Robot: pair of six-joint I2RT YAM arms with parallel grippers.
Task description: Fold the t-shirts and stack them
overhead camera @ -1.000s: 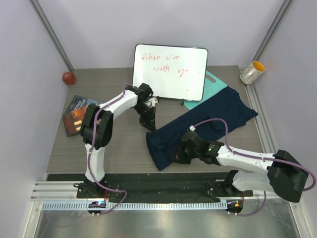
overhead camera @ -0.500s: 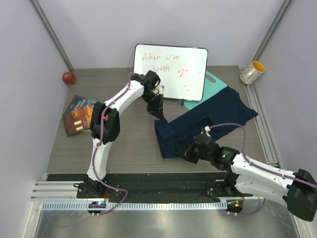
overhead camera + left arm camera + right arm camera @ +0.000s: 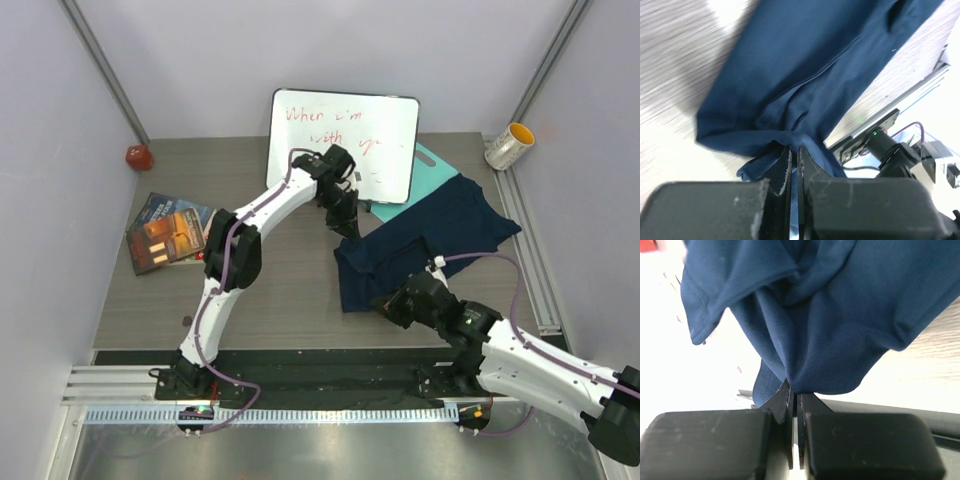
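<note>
Over the table (image 3: 270, 290), a navy t-shirt (image 3: 440, 225) mid-fold.
Left gripper (image 3: 346, 228) and right gripper (image 3: 392, 306) jaws pinched tight on its edge, seemingly to fold it over.

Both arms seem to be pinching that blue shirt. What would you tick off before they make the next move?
1. Left fingers shut on the t-shirt: ok.
2. Right fingers shut on its near edge: ok.
3. Shirt lying flat: not ok, bunched between the two grips.
4. Shirt free of the teal board: not ok, its far edge lies over it.
5. Left arm apart from the whiteboard: cannot tell, they overlap from above.
</note>
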